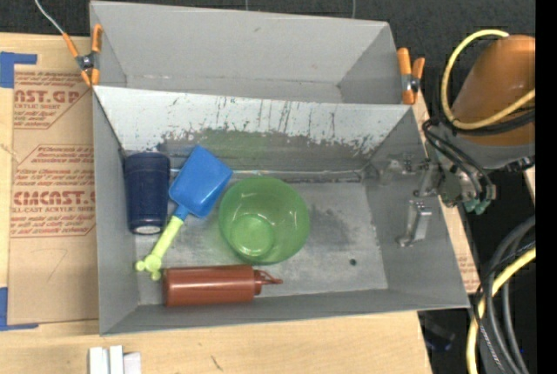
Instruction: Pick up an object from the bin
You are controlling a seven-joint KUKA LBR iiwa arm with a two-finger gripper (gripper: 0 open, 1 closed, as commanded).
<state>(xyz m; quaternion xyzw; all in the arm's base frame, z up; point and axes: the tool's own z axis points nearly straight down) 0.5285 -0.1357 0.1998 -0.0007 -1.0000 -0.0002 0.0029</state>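
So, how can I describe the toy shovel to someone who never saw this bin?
Look in the left half of the grey bin. Between the dark blue cup and the green bowl lies a toy shovel. Only it has two colours: a light blue blade and a yellow-green handle.

Arm (493, 90) cut off right and bottom
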